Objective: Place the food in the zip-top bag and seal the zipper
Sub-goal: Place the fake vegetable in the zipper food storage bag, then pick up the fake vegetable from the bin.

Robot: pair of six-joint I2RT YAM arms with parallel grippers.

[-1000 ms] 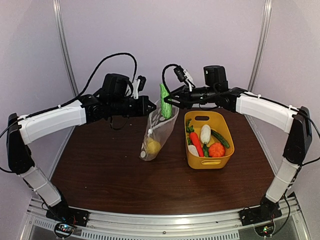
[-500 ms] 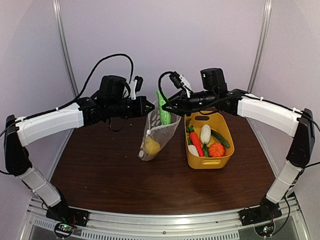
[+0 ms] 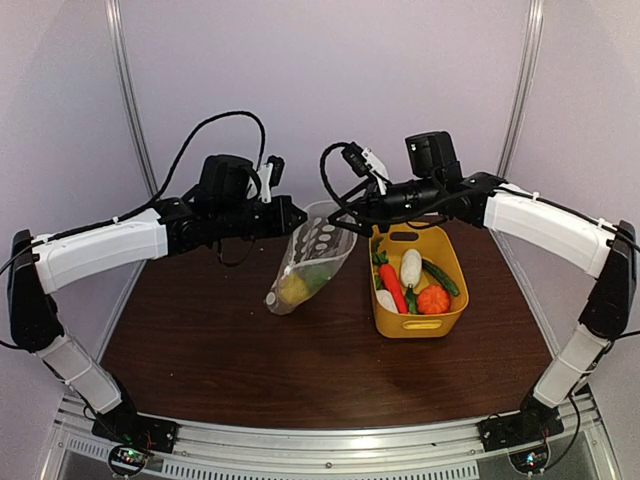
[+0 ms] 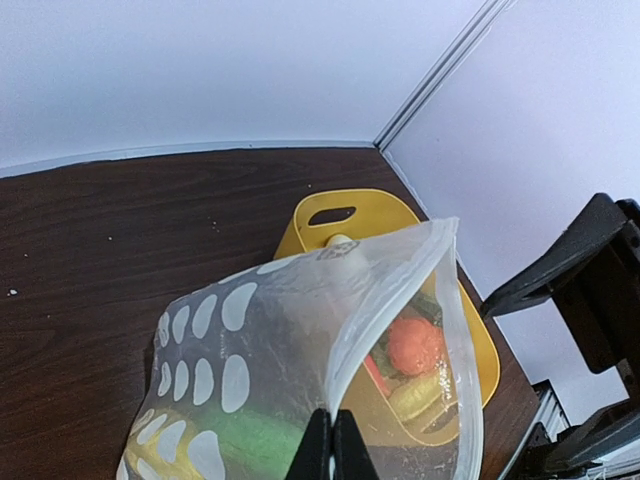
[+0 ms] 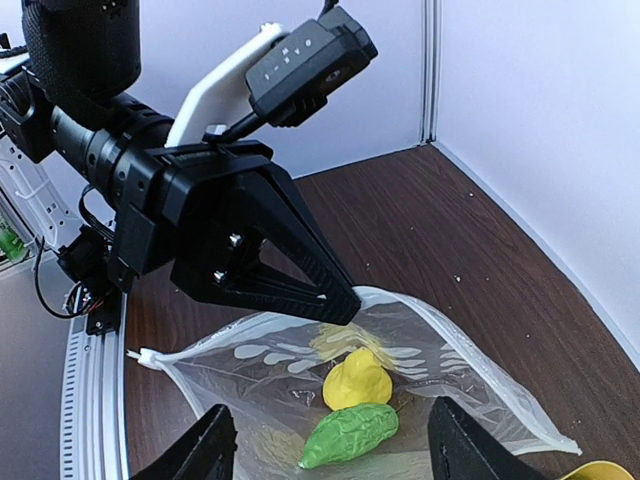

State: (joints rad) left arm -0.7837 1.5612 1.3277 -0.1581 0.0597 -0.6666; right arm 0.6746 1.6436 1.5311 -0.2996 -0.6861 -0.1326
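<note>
The zip-top bag (image 3: 312, 252), clear with white dots, hangs tilted from my left gripper (image 3: 300, 215), which is shut on its rim (image 4: 333, 445). Its mouth gapes open, and the pale zipper (image 5: 500, 398) runs along the edge. Inside lie a bumpy green vegetable (image 5: 351, 436) and a yellow piece (image 5: 357, 380). My right gripper (image 5: 333, 410) hovers open just above the mouth with nothing between its fingers; from above it (image 3: 343, 216) sits beside the left one. More food lies in the yellow basket (image 3: 415, 327): a white radish (image 3: 410, 268), a red piece (image 3: 392, 287) and an orange one (image 3: 433, 299).
The basket stands right of the bag on the brown table (image 3: 250, 360). Pale walls with metal corner strips (image 3: 130, 110) close in the back and sides. The table's metal front rail (image 3: 320, 455) carries both arm bases.
My right gripper opened and the green vegetable dropped from it into the bag. The bag's bottom swung to the left, so it now hangs more tilted.
</note>
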